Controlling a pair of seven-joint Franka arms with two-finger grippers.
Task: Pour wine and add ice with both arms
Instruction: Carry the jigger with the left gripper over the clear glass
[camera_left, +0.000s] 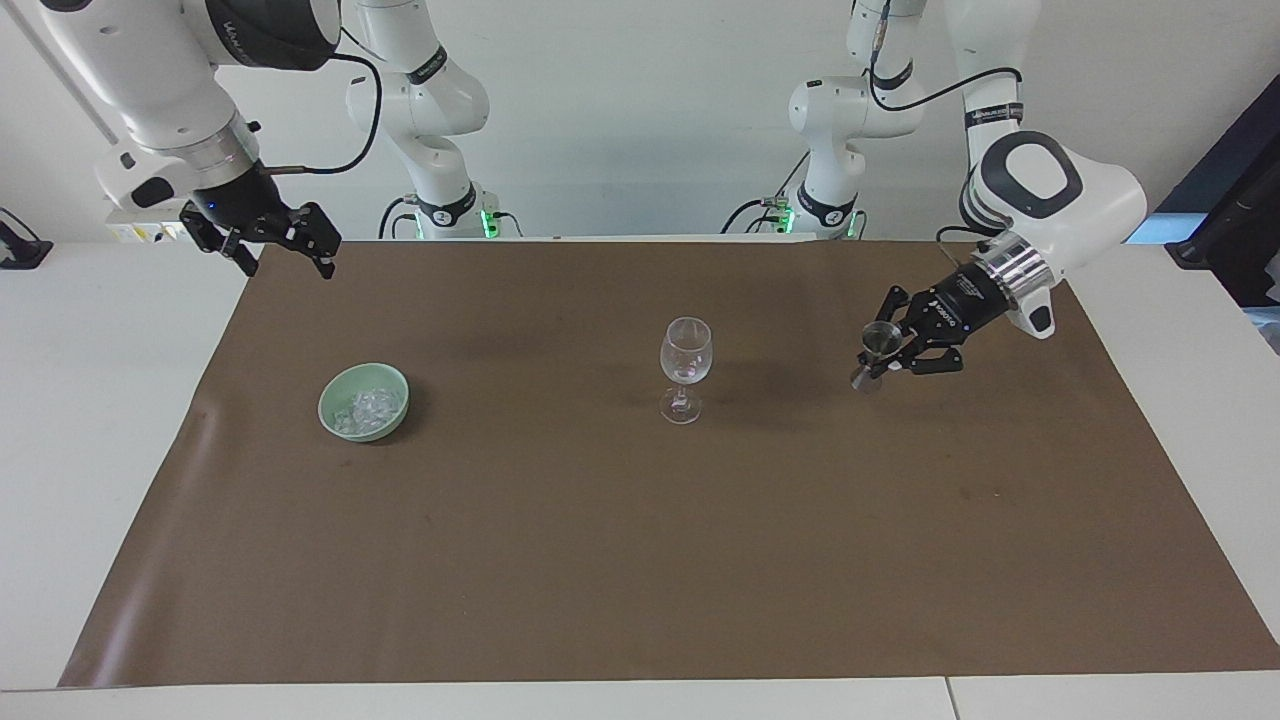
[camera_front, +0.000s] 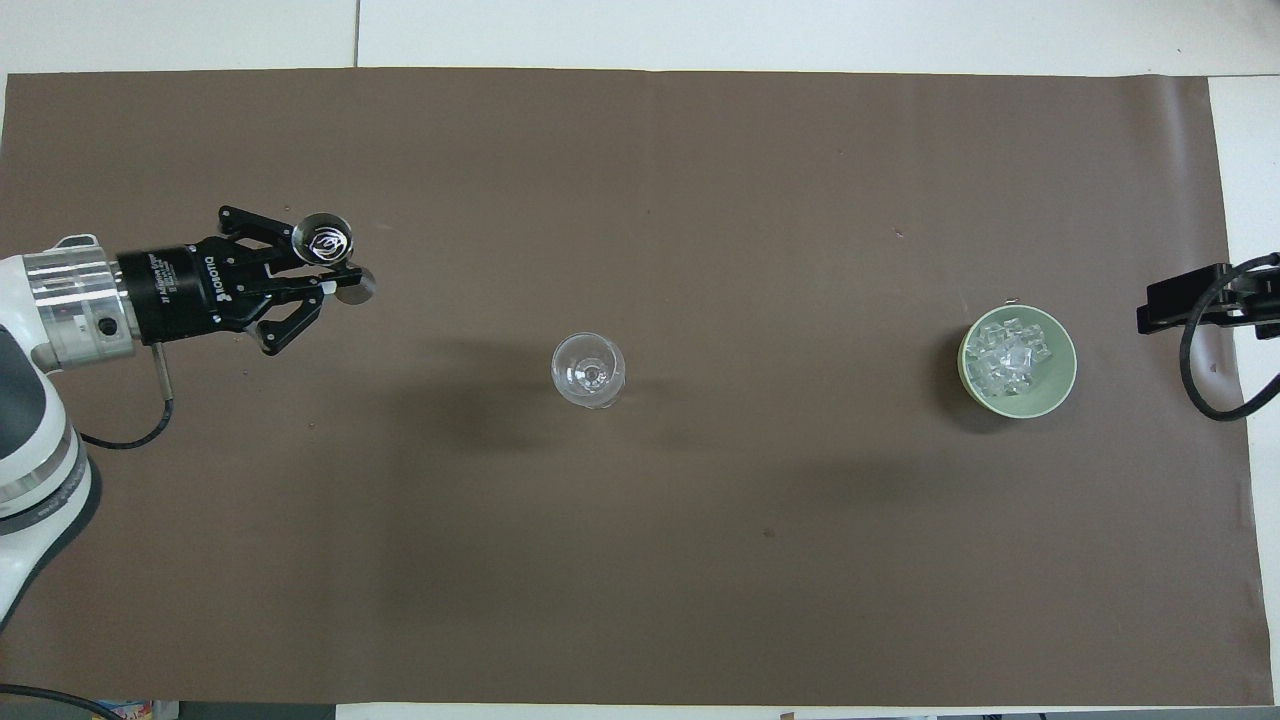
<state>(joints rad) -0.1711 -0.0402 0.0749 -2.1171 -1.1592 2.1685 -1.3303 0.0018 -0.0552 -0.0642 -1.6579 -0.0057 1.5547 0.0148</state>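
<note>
Left gripper (camera_front: 335, 285) grips a small metal cup (camera_front: 322, 238) over the brown mat (camera_front: 640, 560); wine glass (camera_front: 588, 370) mid-mat; ice (camera_front: 1010, 355) fills the bowl (camera_front: 1060, 395).
</note>
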